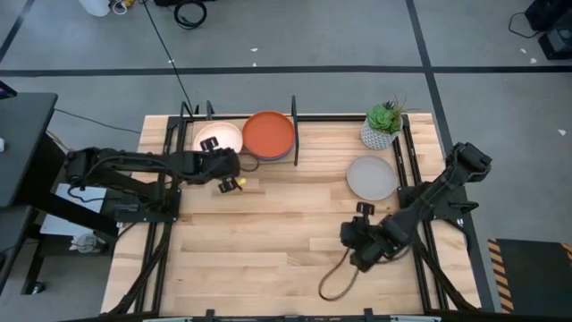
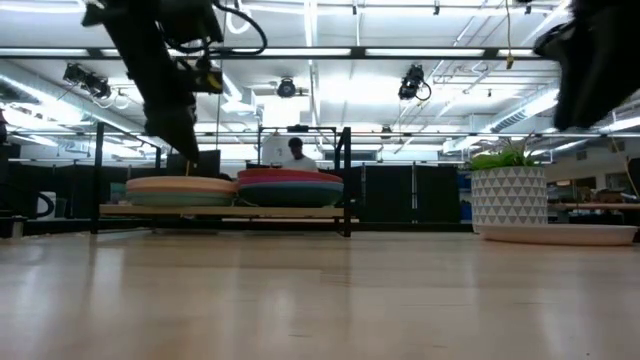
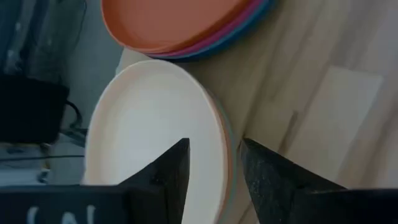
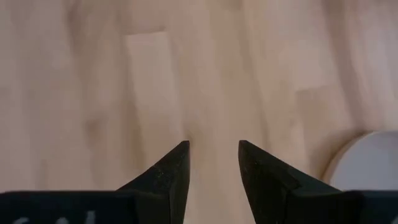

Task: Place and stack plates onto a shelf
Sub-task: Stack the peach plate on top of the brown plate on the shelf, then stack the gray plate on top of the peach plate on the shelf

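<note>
On the shelf (image 1: pixel 192 121) at the table's far left lie two stacks of plates. A cream plate (image 3: pixel 149 124) tops the left stack (image 2: pixel 180 188); an orange-red plate (image 1: pixel 268 134) tops the right one, over magenta and blue rims (image 3: pixel 239 28). My left gripper (image 3: pixel 214 168) hovers open just above the cream plate's near rim, touching nothing. A grey plate (image 1: pixel 371 177) lies flat on the table at the right. My right gripper (image 4: pixel 213 165) is open over bare wood, nearer the front edge than the grey plate (image 4: pixel 367 165).
A white pot with a green plant (image 1: pixel 382 125) stands at the far right, just behind the grey plate. Black upright rods (image 2: pixel 346 180) frame the shelf. A dark cable loop (image 1: pixel 338 282) hangs from my right gripper. Bare tabletop (image 1: pixel 268 233) spreads between the arms.
</note>
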`<state>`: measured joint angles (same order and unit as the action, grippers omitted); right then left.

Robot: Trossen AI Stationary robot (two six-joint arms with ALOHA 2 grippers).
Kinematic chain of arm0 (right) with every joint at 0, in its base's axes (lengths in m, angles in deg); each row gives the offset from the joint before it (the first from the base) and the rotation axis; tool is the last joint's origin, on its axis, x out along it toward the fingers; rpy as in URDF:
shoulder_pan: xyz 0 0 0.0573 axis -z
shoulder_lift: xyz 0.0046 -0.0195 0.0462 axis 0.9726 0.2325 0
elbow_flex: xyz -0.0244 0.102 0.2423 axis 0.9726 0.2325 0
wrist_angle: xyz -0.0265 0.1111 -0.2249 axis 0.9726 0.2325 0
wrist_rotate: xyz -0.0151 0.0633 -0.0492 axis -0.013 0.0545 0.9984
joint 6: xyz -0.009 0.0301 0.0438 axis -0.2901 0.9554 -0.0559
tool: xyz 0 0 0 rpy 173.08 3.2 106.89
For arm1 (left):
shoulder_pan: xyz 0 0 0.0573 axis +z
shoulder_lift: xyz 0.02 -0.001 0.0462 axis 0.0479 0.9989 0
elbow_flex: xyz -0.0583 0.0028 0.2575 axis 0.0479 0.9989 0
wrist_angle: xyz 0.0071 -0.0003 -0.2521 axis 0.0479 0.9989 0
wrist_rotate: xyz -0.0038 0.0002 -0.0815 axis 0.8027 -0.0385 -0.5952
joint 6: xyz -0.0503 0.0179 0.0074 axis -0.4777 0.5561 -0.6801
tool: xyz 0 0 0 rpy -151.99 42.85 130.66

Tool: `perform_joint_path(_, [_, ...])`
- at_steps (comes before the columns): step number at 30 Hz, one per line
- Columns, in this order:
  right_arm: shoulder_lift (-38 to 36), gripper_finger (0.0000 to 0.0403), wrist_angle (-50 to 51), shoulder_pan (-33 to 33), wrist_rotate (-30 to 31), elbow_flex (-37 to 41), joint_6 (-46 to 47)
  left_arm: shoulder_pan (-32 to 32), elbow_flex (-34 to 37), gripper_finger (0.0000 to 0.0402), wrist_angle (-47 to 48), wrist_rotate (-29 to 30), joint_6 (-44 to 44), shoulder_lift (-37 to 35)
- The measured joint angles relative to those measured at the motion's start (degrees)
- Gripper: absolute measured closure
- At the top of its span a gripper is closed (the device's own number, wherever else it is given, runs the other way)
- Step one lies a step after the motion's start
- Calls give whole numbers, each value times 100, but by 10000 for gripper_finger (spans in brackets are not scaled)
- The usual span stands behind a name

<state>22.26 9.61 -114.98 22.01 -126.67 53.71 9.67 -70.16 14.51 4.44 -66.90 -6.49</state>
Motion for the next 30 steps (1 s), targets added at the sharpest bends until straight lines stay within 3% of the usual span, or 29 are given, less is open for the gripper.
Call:
perform_joint_path(9, [0, 272, -501, 464, -156, 0, -798, 1022, 503, 253, -1194, -320, -60, 0])
perform_joint_path(17, [0, 274, -511, 483, -145, 0, -927, 1360, 734, 253, -1462, -1039, -18, 53])
perform_joint_path(25, [0, 274, -440, 487, -134, 0, -1085, 1452, 575, 253, -1386, -555, 650, -107])
perform_joint_path(27, [0, 275, -315, 510, -134, 0, -1104, 1456, 446, 253, -1366, -813, 661, -189])
perform_joint_path(30, [-2, 274, -91, 517, -57, 11, -1086, 1331, 284, 253, -1486, -1928, 741, -323])
